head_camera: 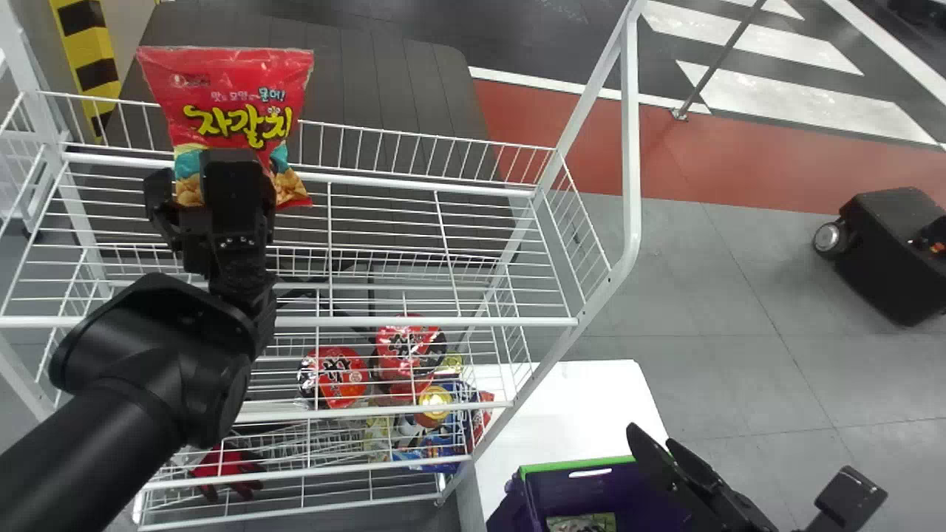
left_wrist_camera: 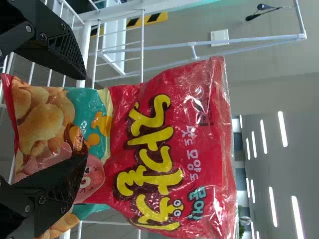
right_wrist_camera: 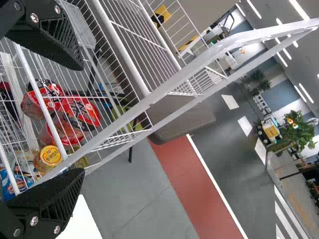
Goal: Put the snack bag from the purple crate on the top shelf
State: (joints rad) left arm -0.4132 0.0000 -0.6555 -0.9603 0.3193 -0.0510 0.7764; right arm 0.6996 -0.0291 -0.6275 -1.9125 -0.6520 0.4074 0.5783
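Observation:
The red snack bag (head_camera: 233,96) is upright over the rear part of the top shelf (head_camera: 443,322). My left gripper (head_camera: 195,168) has its lower part between the fingers. Seen from the left wrist, the printed front of the snack bag (left_wrist_camera: 159,149) faces the camera, and the left gripper (left_wrist_camera: 85,118) is partly open on one side near its bottom. Whether the bottom touches the shelf wires I cannot tell. The purple crate (head_camera: 643,493) stands low at the right. Above it is my right gripper (head_camera: 652,437). In its wrist view the right gripper (right_wrist_camera: 82,119) has empty, widely parted fingers.
A white wire rail (head_camera: 436,177) runs along the shelf's back, and a slanted white post (head_camera: 628,148) rises at its right. Red packages (head_camera: 344,375) lie on a lower shelf. The crate rests on a white table (head_camera: 576,406) and contains another package (head_camera: 584,524).

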